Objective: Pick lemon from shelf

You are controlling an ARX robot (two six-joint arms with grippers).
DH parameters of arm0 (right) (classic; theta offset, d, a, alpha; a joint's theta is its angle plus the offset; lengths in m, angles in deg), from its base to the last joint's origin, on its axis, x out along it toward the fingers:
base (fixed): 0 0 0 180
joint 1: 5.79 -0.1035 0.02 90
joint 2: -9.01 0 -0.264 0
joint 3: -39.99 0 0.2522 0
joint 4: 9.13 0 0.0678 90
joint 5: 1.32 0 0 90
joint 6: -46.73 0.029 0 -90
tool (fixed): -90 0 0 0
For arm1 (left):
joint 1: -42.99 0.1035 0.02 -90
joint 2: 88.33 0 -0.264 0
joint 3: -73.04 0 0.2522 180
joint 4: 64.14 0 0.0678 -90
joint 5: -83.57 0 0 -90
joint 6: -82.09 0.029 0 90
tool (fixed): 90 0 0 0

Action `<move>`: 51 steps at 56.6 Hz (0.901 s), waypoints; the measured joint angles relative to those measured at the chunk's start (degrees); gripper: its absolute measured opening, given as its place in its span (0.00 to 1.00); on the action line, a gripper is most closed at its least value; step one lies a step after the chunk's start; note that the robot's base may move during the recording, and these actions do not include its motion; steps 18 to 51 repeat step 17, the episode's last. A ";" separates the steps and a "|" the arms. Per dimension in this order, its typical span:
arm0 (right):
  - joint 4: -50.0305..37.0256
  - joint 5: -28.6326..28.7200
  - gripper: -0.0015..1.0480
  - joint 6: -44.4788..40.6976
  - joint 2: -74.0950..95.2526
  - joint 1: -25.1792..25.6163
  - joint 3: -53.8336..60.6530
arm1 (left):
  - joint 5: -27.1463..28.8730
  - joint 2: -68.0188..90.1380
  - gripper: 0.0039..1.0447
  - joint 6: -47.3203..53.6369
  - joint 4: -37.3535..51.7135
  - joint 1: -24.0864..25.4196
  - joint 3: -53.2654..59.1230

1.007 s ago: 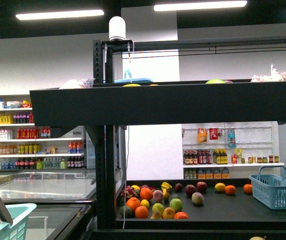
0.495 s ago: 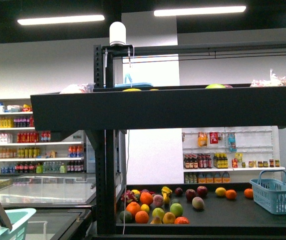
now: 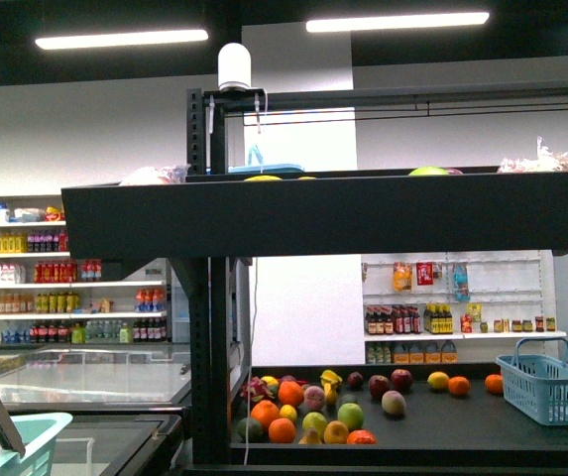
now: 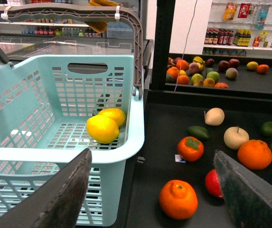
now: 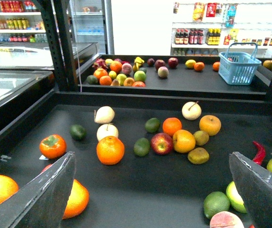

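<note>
Already two lemons (image 4: 102, 128) lie in the basket (image 4: 55, 156), just beside the shelf (image 5: 140, 180). Both grippers, left (image 4: 150, 190) and right (image 5: 150, 190), gape wide and empty over the fruit tier, likely seeking another lemon.

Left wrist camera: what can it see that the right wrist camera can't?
Only the left wrist view shows the pale green basket with two lemons inside. Only the right wrist view shows the small blue basket and a red chili. Both show open fingers, the black shelf tray of loose fruit, and a persimmon.
</note>
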State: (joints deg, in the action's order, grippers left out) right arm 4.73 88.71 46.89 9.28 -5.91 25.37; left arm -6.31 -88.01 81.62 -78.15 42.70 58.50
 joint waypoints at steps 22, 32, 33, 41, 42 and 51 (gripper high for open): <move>0.00 0.00 0.93 0.00 0.00 0.00 0.00 | -0.02 0.00 0.93 0.09 0.00 0.00 0.00; 0.00 0.00 0.93 0.00 0.00 0.00 0.00 | -0.02 0.00 0.93 0.09 0.00 0.00 0.00; 0.00 0.00 0.93 0.00 0.00 0.00 0.00 | -0.02 0.00 0.93 0.09 0.00 0.00 0.00; 0.00 0.00 0.93 0.00 0.00 0.00 0.00 | -0.02 0.00 0.93 0.09 0.00 0.00 0.00; 0.00 0.00 0.93 0.00 0.00 0.00 0.00 | -0.02 0.00 0.93 0.09 0.00 0.00 0.00; 0.00 0.00 0.93 0.00 0.00 0.00 0.00 | -0.02 0.00 0.93 0.09 0.00 0.00 0.00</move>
